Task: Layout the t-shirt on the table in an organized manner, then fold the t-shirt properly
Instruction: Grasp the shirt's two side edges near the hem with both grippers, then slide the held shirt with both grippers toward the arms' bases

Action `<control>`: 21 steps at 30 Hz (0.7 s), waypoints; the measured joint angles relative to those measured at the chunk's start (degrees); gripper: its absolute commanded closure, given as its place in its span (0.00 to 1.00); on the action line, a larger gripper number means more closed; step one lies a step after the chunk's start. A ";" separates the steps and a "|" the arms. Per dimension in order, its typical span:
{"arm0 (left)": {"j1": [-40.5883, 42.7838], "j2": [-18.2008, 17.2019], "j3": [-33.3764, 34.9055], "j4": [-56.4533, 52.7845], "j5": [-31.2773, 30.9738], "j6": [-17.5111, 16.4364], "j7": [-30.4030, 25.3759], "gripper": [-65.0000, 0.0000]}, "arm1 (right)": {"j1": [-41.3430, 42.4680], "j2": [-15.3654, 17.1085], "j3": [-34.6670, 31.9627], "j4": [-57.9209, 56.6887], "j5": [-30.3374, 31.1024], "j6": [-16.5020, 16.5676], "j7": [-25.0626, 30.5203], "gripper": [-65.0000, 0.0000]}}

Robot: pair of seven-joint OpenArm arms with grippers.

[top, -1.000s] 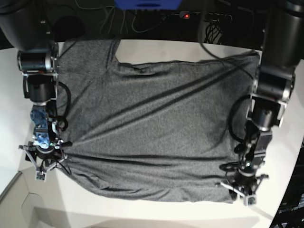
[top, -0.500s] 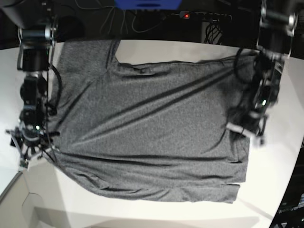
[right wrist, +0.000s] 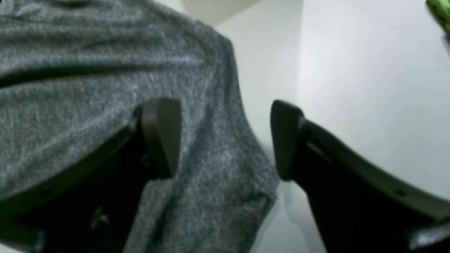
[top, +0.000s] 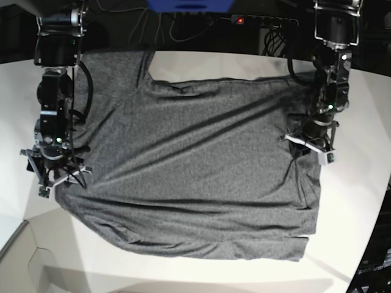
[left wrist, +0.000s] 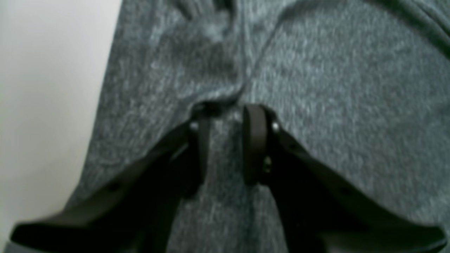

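Observation:
The dark grey t-shirt (top: 195,159) lies spread out on the white table (top: 357,201), with long diagonal wrinkles and one sleeve at the far left. My left gripper (top: 308,148) is at the shirt's right edge. In the left wrist view its gripper (left wrist: 226,116) has the jaws nearly together, over the shirt (left wrist: 351,105), with nothing pinched between the tips. My right gripper (top: 54,177) is at the shirt's left edge. In the right wrist view this gripper (right wrist: 225,140) is open, with the shirt's edge (right wrist: 88,88) between the fingers and the table (right wrist: 351,88) under the right one.
Cables and a power strip with a red light (top: 241,20) run behind the table's far edge. A blue object (top: 189,5) sits at the top centre. The table's curved edge (top: 18,235) runs at the near left. A green item (right wrist: 439,10) shows at a corner.
Both arms have moved toward the far side of the table. The left gripper left the shirt's near right corner for the right side edge. The right gripper moved up along the left edge.

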 measured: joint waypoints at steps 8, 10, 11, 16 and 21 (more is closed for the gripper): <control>-9.18 -0.61 -0.28 -13.64 0.96 -1.25 -3.87 0.75 | 0.94 1.14 0.04 -4.09 0.02 0.00 0.68 0.38; -11.45 -0.90 -0.31 -16.46 0.94 -1.18 -3.78 0.75 | 2.43 1.36 0.15 -7.50 -0.22 0.02 0.61 0.38; -12.52 -0.98 -0.33 -17.68 0.98 -1.11 -3.56 0.75 | 3.15 1.46 0.11 -9.25 -0.22 0.00 0.44 0.38; -15.96 -0.98 -0.33 -20.98 1.20 -1.05 -2.69 0.75 | 5.99 1.44 0.02 -17.00 -0.24 0.00 1.09 0.38; -16.20 -0.76 -0.33 -20.85 1.38 -0.50 -2.43 0.75 | 4.94 1.03 0.02 -13.25 -0.15 -0.02 1.05 0.38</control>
